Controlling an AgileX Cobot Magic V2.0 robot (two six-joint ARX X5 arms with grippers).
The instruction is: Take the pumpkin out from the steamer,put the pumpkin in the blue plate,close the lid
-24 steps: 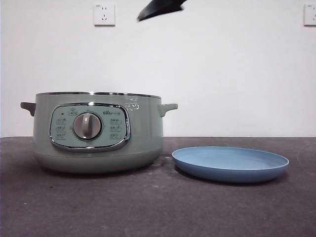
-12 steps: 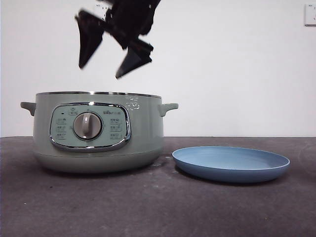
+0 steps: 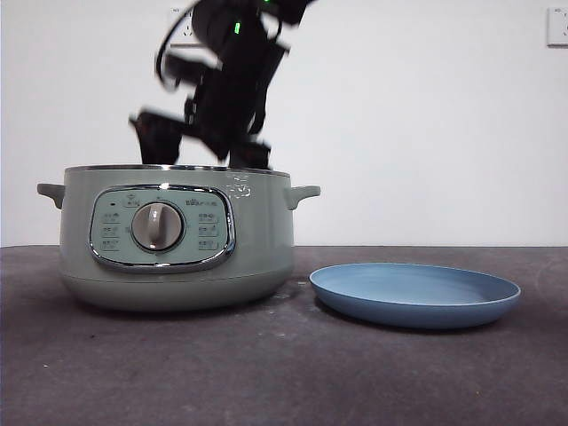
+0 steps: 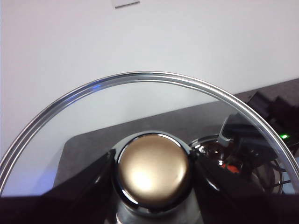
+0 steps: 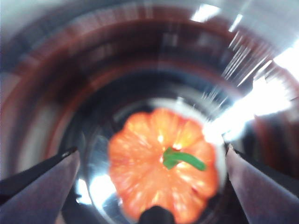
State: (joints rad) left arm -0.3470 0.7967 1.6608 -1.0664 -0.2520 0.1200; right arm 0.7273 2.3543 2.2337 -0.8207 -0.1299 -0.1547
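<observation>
The sage-green steamer (image 3: 177,240) stands lidless at the table's left, and the blue plate (image 3: 414,295) lies bare to its right. My right gripper (image 3: 204,151) reaches down into the pot's mouth from above. In the right wrist view that gripper (image 5: 150,150) is open, its jaws standing apart on either side of the orange pumpkin (image 5: 159,172), which sits stem-up on the steamer's shiny floor (image 5: 93,70). My left gripper (image 4: 153,161) is out of the front view and shut on the knob (image 4: 153,179) of the glass lid (image 4: 140,107), holding it off the pot.
The dark grey table (image 3: 284,373) runs in front of the pot and the plate. A white wall with a socket (image 3: 557,27) stands behind. Through the lid's glass the other arm (image 4: 261,140) shows over the pot.
My right arm has come down from the top edge to the steamer's mouth, jaws spread. The steamer and the plate have not moved.
</observation>
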